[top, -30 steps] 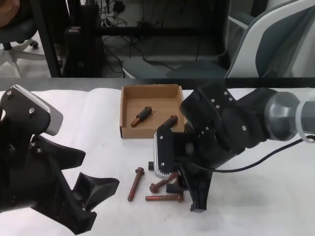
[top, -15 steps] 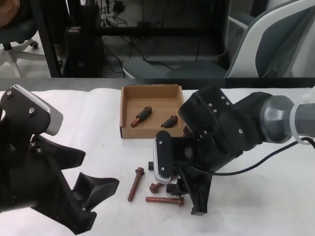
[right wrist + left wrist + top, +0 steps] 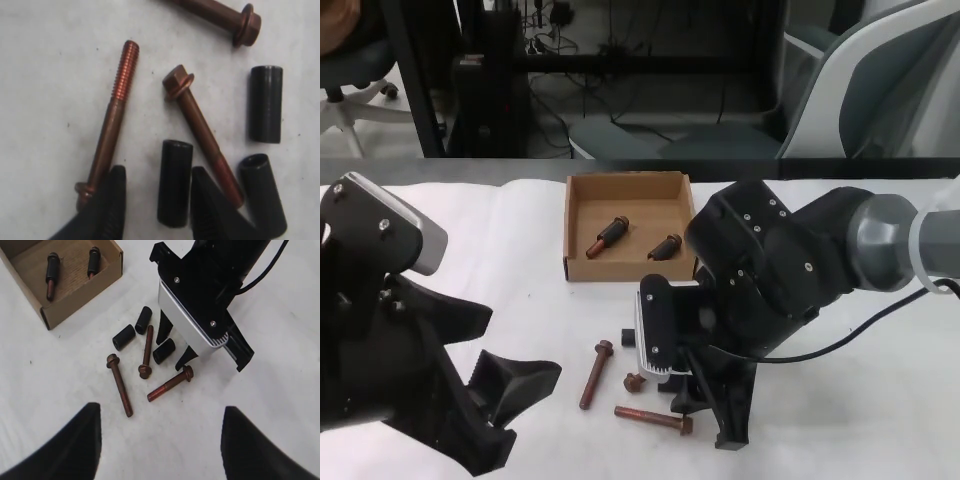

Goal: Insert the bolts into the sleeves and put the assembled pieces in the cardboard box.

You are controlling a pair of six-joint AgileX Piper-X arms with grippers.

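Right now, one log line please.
right gripper: open, around sleeve | left gripper: open, empty | box: 2 assembled pieces | loose: 3 bolts, 3 sleeves

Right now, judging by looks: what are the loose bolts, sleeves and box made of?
Bolts: probably steel with a copper-coloured plating or coating; reddish-brown metallic sheen, cut threads, flanged hex heads.
Sleeves: matte black, smooth, hollow; could be plastic, rubber or blackened metal, cannot tell.
Cardboard box: plain brown cardboard, matte walls.

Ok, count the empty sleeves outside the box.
3. Sleeve one lies inside the open right gripper; sleeve two and sleeve three lie nearer the cardboard box. More may be hidden.
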